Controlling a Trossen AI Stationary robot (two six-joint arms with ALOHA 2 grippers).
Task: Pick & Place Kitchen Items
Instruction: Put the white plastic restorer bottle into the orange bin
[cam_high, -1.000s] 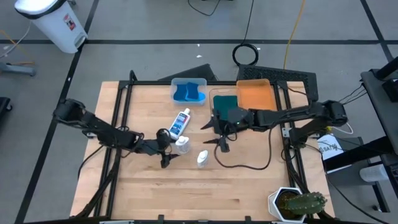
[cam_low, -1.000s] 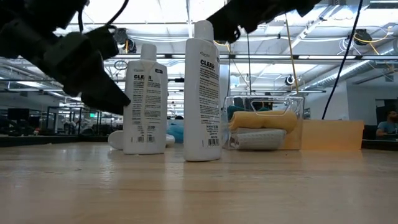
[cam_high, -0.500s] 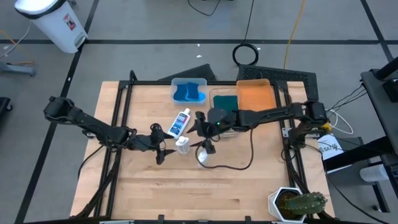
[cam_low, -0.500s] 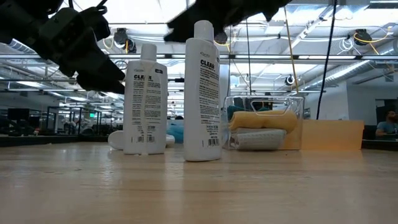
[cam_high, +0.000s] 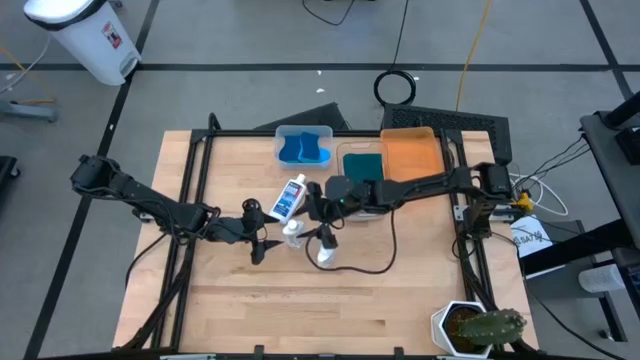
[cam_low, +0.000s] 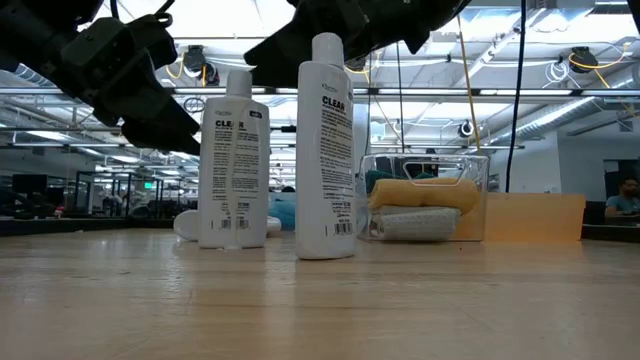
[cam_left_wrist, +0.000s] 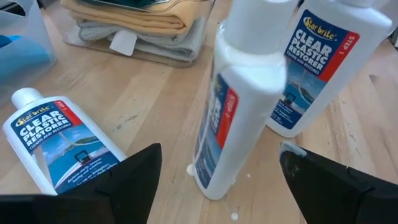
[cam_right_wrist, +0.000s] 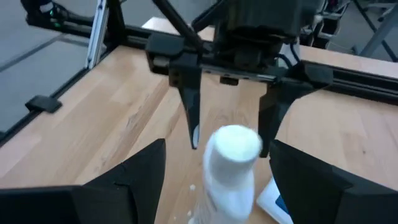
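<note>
Three white bottles are sitting mid-worktop: one lying flat near the blue bin, two standing upright close together. From the low view the nearer upright bottle is standing just beside the farther upright bottle, apart from it.

Both arms are reaching in toward the pair. The left gripper is hanging just beside the upright bottle on its side, its fingers spread wide with that bottle standing in front of the gap, nothing gripped. The right gripper is hovering over the same upright bottle, fingers likewise spread wide and clasping nothing; the white cap is showing between them, with the left arm's open fingers facing it from beyond.

Behind the bottles, the clear bin is holding the folded cloths stacked: dark green on top, mustard-yellow under it, grey at the bottom. Blue cloth pieces are lying in the blue bin. An orange tray is lying beside the clear bin.
</note>
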